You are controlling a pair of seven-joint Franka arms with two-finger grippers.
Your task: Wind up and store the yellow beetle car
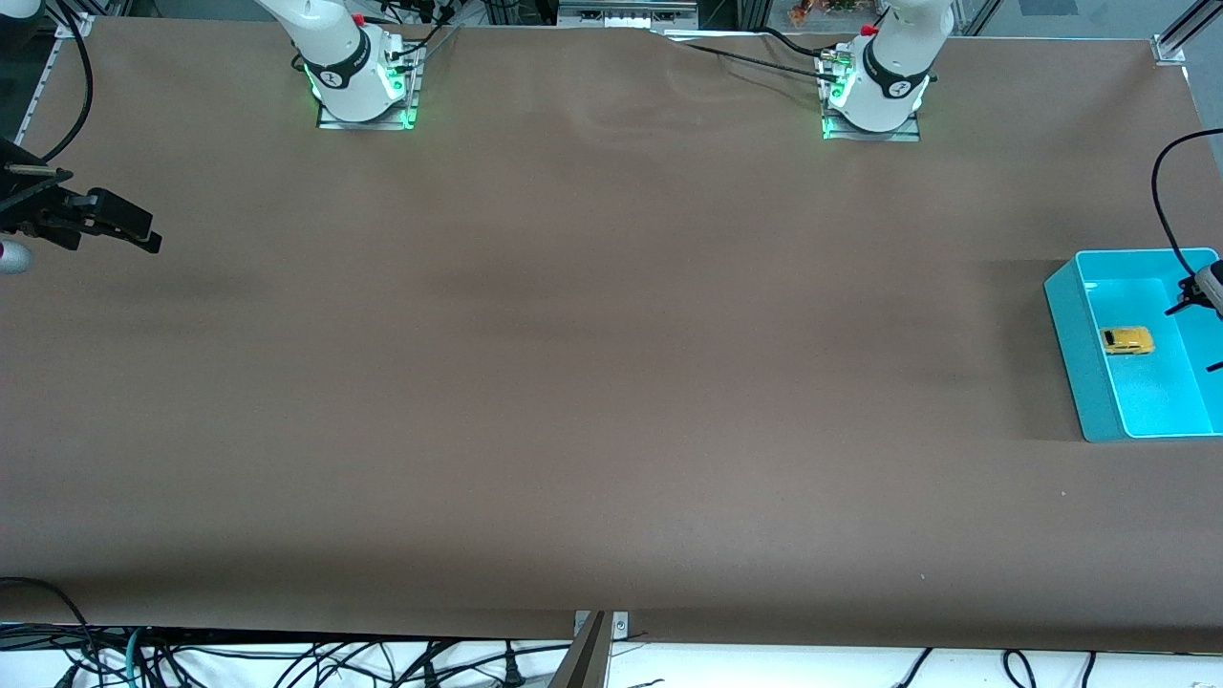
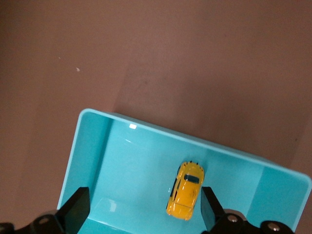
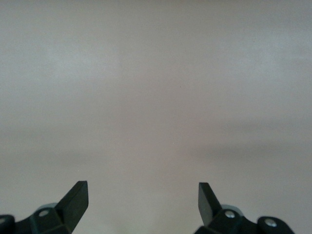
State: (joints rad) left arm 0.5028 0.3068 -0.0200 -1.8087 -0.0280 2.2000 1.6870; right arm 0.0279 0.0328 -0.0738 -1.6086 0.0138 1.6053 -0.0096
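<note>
The yellow beetle car (image 1: 1127, 340) sits on its wheels on the floor of a turquoise bin (image 1: 1070, 330), which stands at the right edge of the front picture, about halfway down, at the left arm's end of the table (image 1: 611, 382). Nothing touches the car.

In the left wrist picture the car (image 2: 185, 196) shows in the lower middle, lying free on the bin's (image 2: 92, 146) bright floor, much closer to the right-hand black finger than to the other. The left gripper (image 2: 145, 207) hangs over the bin with its jaws spread wide and nothing between them; the car is below, clear of both fingertips (image 2: 78, 207). In the front picture only a sliver of this gripper (image 1: 1206, 291) pokes in at the right edge, over the bin's end nearest the table edge, with a black cable looping up from it.

The right gripper (image 1: 124, 225) is at the left edge of the front picture, in the upper third, over bare brown table at the right arm's end, where that arm waits. Its own wrist picture shows the two black fingers (image 3: 75, 200) low in the frame, standing wide apart and empty (image 3: 143, 195), with only plain tabletop (image 3: 156, 97) under them.
</note>
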